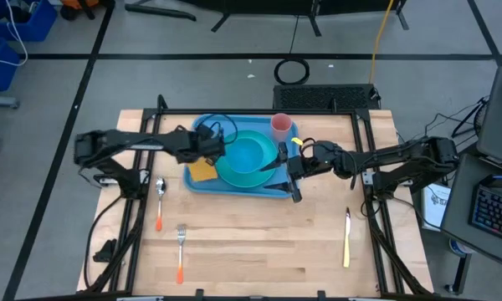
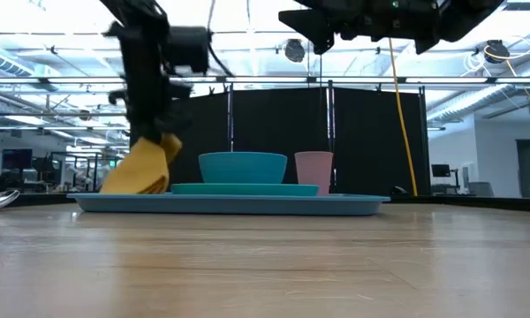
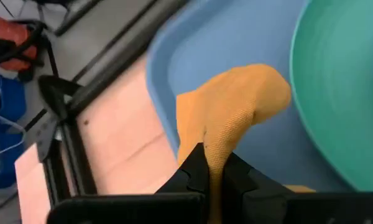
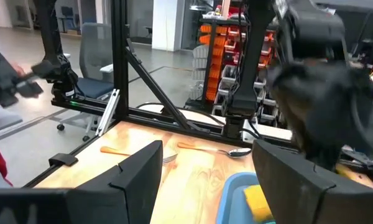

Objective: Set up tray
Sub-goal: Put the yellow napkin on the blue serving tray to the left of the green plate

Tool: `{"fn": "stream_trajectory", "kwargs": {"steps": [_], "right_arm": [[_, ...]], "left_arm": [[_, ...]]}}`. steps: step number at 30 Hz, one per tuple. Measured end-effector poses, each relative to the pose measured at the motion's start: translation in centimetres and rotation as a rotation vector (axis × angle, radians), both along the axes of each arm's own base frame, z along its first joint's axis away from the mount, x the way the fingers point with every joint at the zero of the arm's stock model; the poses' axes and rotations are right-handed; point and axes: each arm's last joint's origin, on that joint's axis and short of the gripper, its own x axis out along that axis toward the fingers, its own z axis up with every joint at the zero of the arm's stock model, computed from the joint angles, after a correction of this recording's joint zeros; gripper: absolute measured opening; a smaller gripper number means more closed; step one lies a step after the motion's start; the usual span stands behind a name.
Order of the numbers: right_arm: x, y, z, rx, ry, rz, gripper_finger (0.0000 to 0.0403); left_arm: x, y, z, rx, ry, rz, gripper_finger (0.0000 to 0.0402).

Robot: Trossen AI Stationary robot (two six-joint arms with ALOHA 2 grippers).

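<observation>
The left gripper [image 3: 211, 177] has its jaws clamped on an orange-yellow napkin [image 3: 227, 112], which hangs from them, lifted over the near-left part of the light-blue tray [image 1: 202, 186]. Just beyond the jaws, a teal plate [image 1: 249, 159] sits on the tray. Past it, the right gripper [image 1: 289, 171] hovers above the tray's right edge, jaws wide apart and empty. A pink cup [image 1: 281, 126] stands at the far corner.
</observation>
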Motion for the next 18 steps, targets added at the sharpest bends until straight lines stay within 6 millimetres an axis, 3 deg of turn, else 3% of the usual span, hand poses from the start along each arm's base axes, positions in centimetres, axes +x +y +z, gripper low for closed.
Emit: {"fn": "stream_trajectory", "kwargs": {"steps": [7, 13, 18], "right_arm": [[-0.6, -0.7, -0.9, 0.017, -0.035, -0.028, 0.0238], [-0.6, -0.9, -1.0, 0.019, -0.022, -0.036, 0.0238], [-0.6, -0.9, -1.0, 0.018, -0.022, -0.036, 0.0238]], "left_arm": [[2.4, 1.9, -3.4, -0.019, 0.039, -0.078, 0.0009], [2.6, 3.0, -3.5, 0.024, 0.047, -0.085, 0.0008], [2.3, 3.9, -3.7, -0.097, -0.017, -0.067, 0.0014]]}}
